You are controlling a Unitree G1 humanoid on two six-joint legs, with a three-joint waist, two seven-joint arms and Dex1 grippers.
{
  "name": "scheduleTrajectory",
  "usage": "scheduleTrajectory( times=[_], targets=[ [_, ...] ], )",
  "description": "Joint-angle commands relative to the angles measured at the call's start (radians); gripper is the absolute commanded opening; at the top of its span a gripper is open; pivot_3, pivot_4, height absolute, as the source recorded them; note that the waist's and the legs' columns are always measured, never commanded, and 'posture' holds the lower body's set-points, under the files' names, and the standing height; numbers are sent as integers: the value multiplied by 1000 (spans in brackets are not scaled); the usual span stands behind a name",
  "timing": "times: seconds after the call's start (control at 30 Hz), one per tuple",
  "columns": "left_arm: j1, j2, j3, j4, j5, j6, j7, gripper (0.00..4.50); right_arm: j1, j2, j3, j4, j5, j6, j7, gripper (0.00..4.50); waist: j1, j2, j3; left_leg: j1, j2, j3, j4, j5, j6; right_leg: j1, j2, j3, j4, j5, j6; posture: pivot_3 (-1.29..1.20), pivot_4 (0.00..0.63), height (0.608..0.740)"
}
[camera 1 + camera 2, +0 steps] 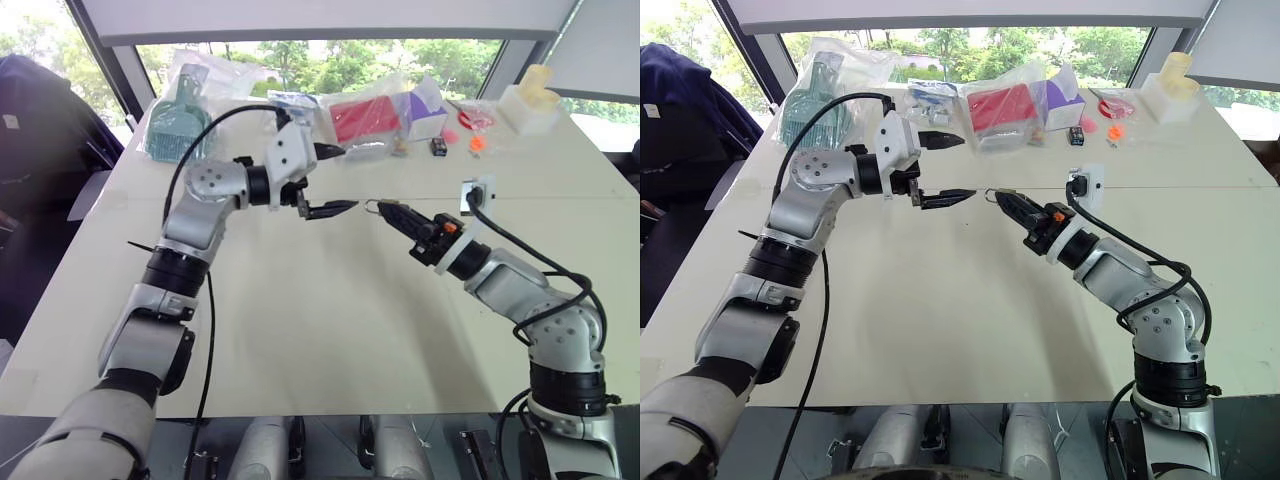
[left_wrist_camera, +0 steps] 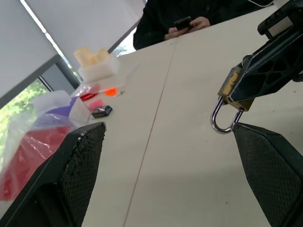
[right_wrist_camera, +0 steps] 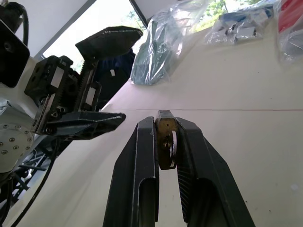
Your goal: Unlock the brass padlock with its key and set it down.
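Padlock (image 2: pixel 233 91) held above the table (image 1: pixel 330 330), pinched between the two fingers of the right gripper (image 3: pixel 165 126). Brass body sits between the fingertips; silvery shackle sticks out past them, toward the left gripper (image 1: pixel 325 180). Shackle reads as a closed loop in the left wrist view.

Left gripper just beside the padlock, apart from it, fingers spread wide: one finger (image 1: pixel 330 209) level with the padlock and pointing at it, the other (image 1: pixel 328 151) well above. Nothing between them. Both grippers are clear of the table surface.

Key: cannot make it out in any view.

Beyond the padlock, along the far edge of the table: a green item in a clear bag (image 1: pixel 175 125), a red pack in plastic (image 1: pixel 363 118), a purple-and-white box (image 1: pixel 425 112), a small black box (image 1: pixel 438 146), small orange bits (image 1: pixel 476 143), a white container (image 1: pixel 530 102). A white socket block (image 1: pixel 476 193) lies on the table near the right arm, its cable running to that arm.

A person sits past the table's far end, hands (image 2: pixel 189 23) on a dark phone.
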Motion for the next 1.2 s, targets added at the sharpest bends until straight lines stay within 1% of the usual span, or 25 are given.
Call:
scheduleTrajectory(
  times=[0.03,0.17,0.33,0.57,0.73,0.9,1.0,1.1,1.17,1.2],
  targets=[
    [-24,-18,25,-7,-13,-4,-10,4423,-28,4,-26,-19,11,-7,4,58,0,0,0,0,0,0,0,0,0,0,0,0,0,0,0,0,150,735],
    [-28,-43,21,12,1,-20,-12,4423,-30,12,-27,-31,22,-5,-5,58,0,0,0,0,0,0,0,0,0,0,0,0,0,0,0,0,150,735],
    [-59,-74,31,82,19,-60,6,4423,-22,26,-21,-64,55,6,-17,58,0,0,0,0,0,0,0,0,0,0,0,0,0,0,0,0,150,735],
    [-90,-92,28,169,54,-133,20,4423,5,40,-6,-105,91,21,-25,58,1,0,0,0,0,0,0,0,1,0,0,0,-1,0,0,0,150,735],
    [-114,-105,37,219,74,-176,48,4423,19,47,2,-124,114,26,-38,58,1,0,0,0,0,0,0,-3,5,0,0,0,-1,0,0,0,150,735],
    [-122,-114,54,230,75,-192,70,4423,31,48,10,-128,117,27,-47,58,0,0,0,0,0,0,0,-3,5,-1,0,0,-1,0,0,0,150,735],
    [-102,-101,50,215,81,-170,69,4423,38,45,9,-126,117,25,-52,58,0,0,0,0,0,0,0,-3,5,-1,0,0,-1,0,0,0,150,735],
    [-54,-72,54,174,66,-84,50,4423,43,43,-14,-89,117,24,-88,58,-2,0,0,0,0,0,0,-3,5,-1,0,0,-1,0,0,0,150,735],
    [3,-36,59,114,43,30,30,4423,47,22,-14,-27,87,54,-123,58,-4,0,0,0,0,0,0,-3,4,-1,0,0,0,0,0,0,150,735],
    [47,-13,62,54,20,90,10,4423,50,7,-6,8,77,82,-135,58,-6,0,0,0,0,0,0,-3,4,-1,0,0,0,0,0,0,150,735]
  ],
)
